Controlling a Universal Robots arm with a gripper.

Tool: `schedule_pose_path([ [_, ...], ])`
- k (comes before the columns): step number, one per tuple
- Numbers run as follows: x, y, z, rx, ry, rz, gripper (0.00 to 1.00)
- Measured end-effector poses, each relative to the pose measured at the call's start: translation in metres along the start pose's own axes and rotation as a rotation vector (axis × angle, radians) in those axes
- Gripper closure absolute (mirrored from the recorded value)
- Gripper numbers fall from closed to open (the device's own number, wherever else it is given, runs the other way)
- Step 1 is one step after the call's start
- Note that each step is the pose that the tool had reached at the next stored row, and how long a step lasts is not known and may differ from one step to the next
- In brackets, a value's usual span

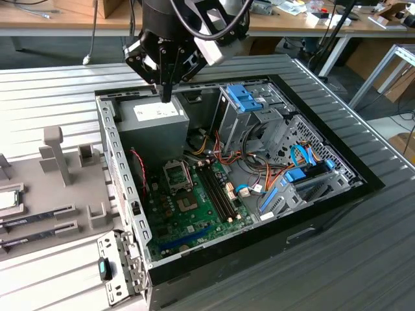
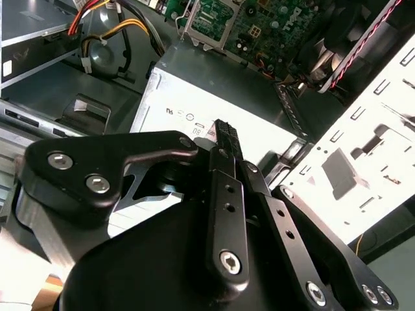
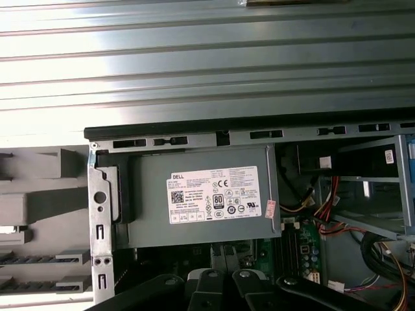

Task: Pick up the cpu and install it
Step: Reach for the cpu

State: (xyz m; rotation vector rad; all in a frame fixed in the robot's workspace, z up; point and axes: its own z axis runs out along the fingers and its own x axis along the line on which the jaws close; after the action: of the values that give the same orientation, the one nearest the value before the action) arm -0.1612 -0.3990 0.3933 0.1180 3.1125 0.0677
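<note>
The black gripper (image 1: 166, 96), its fingers (image 2: 224, 146) pressed together and empty, hung over the smooth grey power supply (image 1: 155, 123) with its white printed label. The cpu (image 1: 9, 199), a silvery green-rimmed square, lay well apart on the grey moulded fixture (image 1: 32, 176) on the ribbed metal worktop (image 1: 52, 78).

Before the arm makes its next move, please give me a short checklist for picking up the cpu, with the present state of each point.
1. Gripper empty: ok; the gripper holds nothing.
2. Gripper open for a grasp: not ok; it is shut.
3. Gripper above the cpu: not ok; it hangs over the power supply inside the computer case.
4. Cpu free to reach: ok; the cpu lies uncovered on the grey tray, at the exterior view's left.
5. Socket on the green board empty: cannot tell.
</note>
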Motion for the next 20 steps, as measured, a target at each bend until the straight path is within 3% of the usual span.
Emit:
schedule_pose_path([
  [20,0.0221,-0.0016,-0.0006,0.0000,0.0000,0.000,0.89],
])
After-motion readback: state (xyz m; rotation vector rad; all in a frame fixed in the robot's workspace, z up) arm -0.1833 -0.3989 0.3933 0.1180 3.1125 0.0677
